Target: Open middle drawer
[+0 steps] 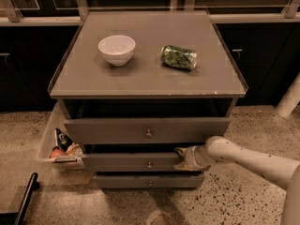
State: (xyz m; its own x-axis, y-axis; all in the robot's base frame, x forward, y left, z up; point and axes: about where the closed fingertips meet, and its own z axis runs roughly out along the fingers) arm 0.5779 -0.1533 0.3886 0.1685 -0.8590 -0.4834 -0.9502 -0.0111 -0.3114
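Middle drawer (126, 163) at 6 o'clock under tabletop (150, 81), 2nd of 3, front jutting slightly. Pincer (187, 157) at drawer's 3 o'clock end, against front; partly open; closing or not, cannot tell. Step, judged: early pull. Next: straight draw toward 6 o'clock, no slipping off edge.

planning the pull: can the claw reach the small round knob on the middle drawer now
Probably yes: the claw is at the right end of the grey-brown wooden middle drawer, bare front between it and the small round metal knob; the wider top drawer overhangs.
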